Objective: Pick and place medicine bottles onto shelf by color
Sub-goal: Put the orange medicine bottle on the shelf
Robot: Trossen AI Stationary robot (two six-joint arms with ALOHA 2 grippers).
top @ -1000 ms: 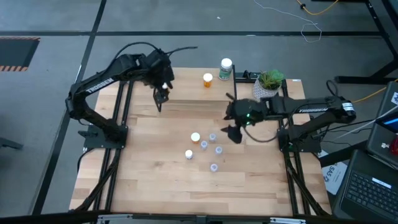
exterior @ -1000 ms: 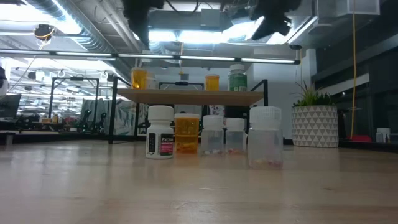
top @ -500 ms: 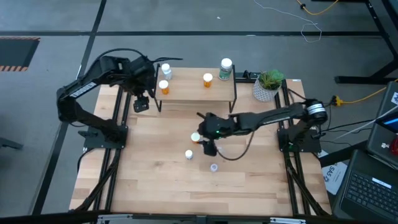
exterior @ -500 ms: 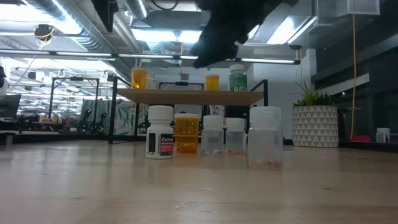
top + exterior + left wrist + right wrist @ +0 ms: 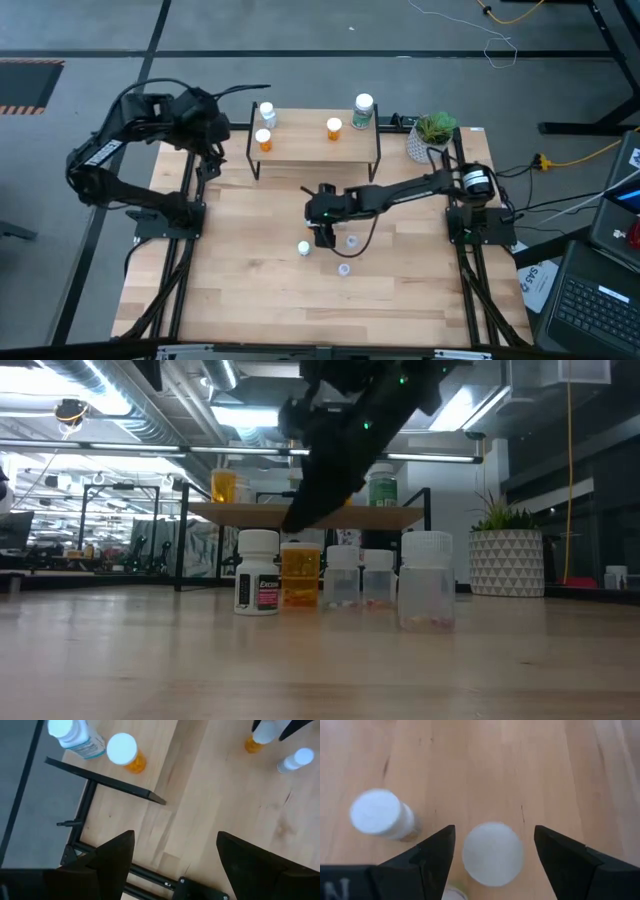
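Down over the middle of the worktop, the right gripper (image 5: 492,862) hangs with its two dark fingers (image 5: 427,857) spread wide, holding nothing; a white bottle cap (image 5: 493,853) sits between them in the right wrist view, with no contact visible, and a second small white-capped bottle (image 5: 382,814) stands just beside it; seen from above, this gripper (image 5: 325,232) hovers over the cluster of bottles, with one white-capped bottle (image 5: 304,248) and two small clear ones (image 5: 351,241) (image 5: 344,268) showing around it; in the low view a white bottle with a red label (image 5: 258,572), an orange bottle (image 5: 300,572) and several clear bottles (image 5: 427,581) stand in a row on the tabletop (image 5: 320,660); the shelf (image 5: 315,146) stands near the far edge and carries a white bottle (image 5: 267,113) and an orange one (image 5: 264,139) at its left end, another orange one (image 5: 334,128) near its middle and a green-labelled bottle (image 5: 362,110) towards its right end; the left gripper (image 5: 210,150) waits beyond the left end of the shelf, near the far left corner, its fingers (image 5: 117,857) apart and empty; a potted plant (image 5: 432,133) stands at the far right corner.
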